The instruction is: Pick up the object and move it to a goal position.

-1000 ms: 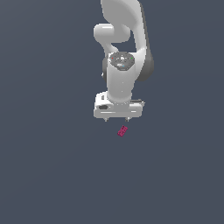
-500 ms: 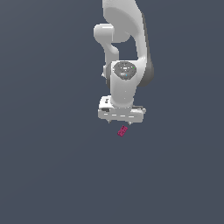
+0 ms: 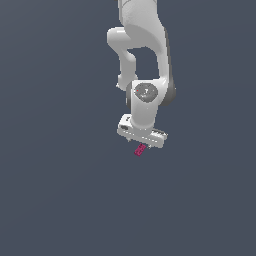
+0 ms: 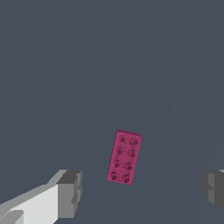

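Observation:
The object, a tiny magenta-pink brick (image 3: 140,149) with small bumps on top, lies on the grey floor just below the white gripper (image 3: 141,146) in the exterior view. In the wrist view the brick (image 4: 124,156) lies between the two grey fingertips (image 4: 70,192), which stand wide apart on either side of it without touching it. The gripper is open and empty. Its fingers are mostly hidden behind the hand in the exterior view.
The white arm (image 3: 145,60) rises above the gripper to the top of the exterior view. A plain dark grey floor (image 3: 60,190) spreads all around.
The gripper has moved down toward the brick and tilted slightly. The brick has not moved.

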`<state>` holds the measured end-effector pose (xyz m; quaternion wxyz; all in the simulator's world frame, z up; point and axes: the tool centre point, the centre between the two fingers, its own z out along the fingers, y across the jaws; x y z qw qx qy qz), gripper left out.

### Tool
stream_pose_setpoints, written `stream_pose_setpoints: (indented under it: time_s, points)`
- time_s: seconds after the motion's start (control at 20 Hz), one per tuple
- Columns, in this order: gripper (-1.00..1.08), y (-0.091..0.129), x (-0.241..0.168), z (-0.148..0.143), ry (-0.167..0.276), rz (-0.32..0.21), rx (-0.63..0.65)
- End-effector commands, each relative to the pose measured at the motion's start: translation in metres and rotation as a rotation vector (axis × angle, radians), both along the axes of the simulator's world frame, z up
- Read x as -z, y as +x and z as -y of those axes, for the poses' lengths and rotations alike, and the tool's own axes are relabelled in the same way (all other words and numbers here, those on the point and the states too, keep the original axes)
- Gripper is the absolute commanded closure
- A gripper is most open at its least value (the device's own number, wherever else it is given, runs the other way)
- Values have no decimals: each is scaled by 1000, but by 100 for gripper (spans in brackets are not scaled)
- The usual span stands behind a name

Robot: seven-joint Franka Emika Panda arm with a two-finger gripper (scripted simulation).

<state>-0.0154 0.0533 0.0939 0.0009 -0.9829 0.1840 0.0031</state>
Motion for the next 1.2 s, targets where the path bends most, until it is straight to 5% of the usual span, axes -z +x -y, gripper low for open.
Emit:
stream_pose_setpoints:
  time_s: [0.0,0.5,1.15]
  points:
    - [-92,-3,9,-3,0,2,55]
    - [-92,-10,30,-9,-3,5,176]
    - [-92,-11,52,-9,-3,5,184]
